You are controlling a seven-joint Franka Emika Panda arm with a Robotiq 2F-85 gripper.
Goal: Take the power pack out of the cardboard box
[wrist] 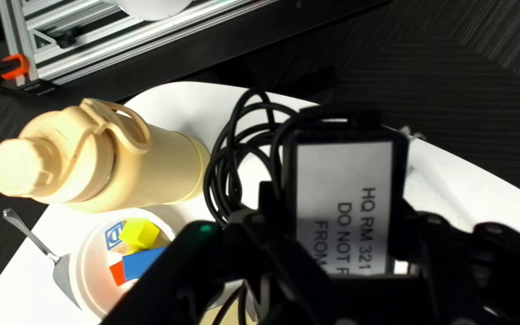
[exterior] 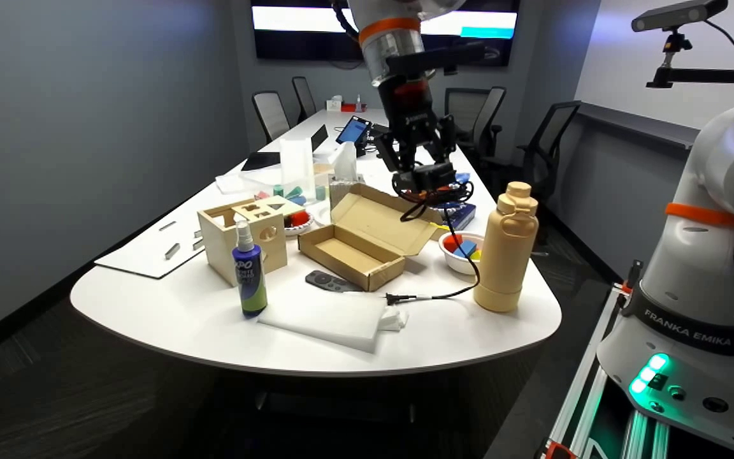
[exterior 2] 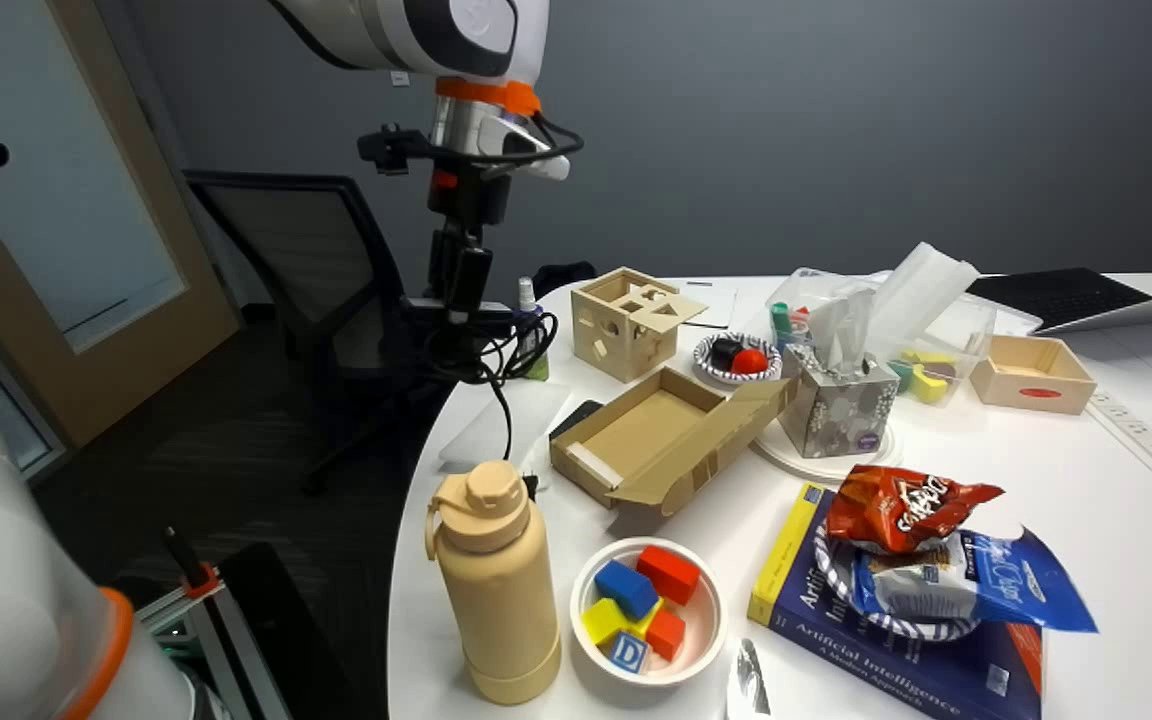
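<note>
Clamping the power pack [wrist: 343, 203], the gripper [exterior: 424, 167] hangs higher than the open cardboard box [exterior: 334, 262], apart from it.

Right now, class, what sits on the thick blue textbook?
On the textbook: a round striped dish bearing a red snack bag and a blue snack bag; the surface under the dish is hidden.
</note>
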